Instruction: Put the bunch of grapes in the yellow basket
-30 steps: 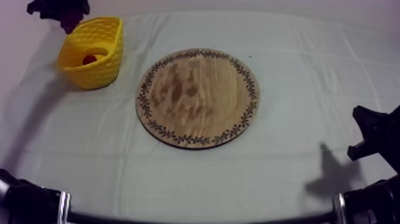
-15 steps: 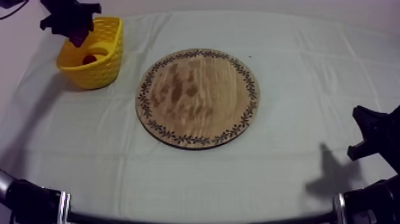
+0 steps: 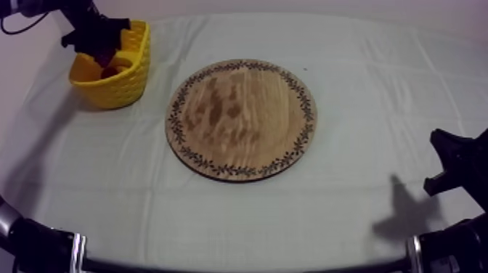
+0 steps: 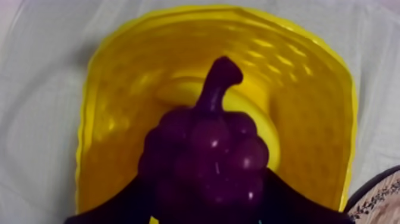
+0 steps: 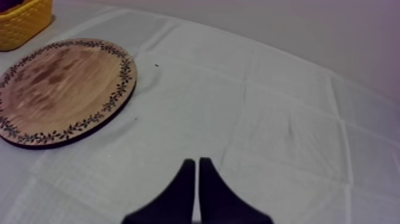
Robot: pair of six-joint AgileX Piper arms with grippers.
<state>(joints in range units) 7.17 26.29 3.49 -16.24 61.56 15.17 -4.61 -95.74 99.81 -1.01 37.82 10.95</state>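
The purple bunch of grapes (image 4: 205, 158) hangs stem outward between the two black fingers of my left gripper (image 4: 205, 199), which is shut on it. In the top view that gripper (image 3: 102, 43) is over the back-left rim of the yellow basket (image 3: 120, 87) at the table's far left. The left wrist view looks straight into the basket (image 4: 309, 125), with the grapes just above its inside. The round wooden board (image 3: 242, 119) at mid-table is bare. My right gripper (image 5: 197, 164) hovers over the cloth at the right, its fingers together in a narrow wedge.
A small red fruit (image 3: 109, 72) lies inside the basket, and a yellow curved shape, perhaps a banana (image 4: 178, 89), lies behind the grapes. The right arm (image 3: 454, 163) sits low at the right edge. The board (image 5: 59, 89) lies left of the right gripper.
My left gripper has come from behind the basket forward and down over its opening, carrying the grapes. The right arm has stayed still.
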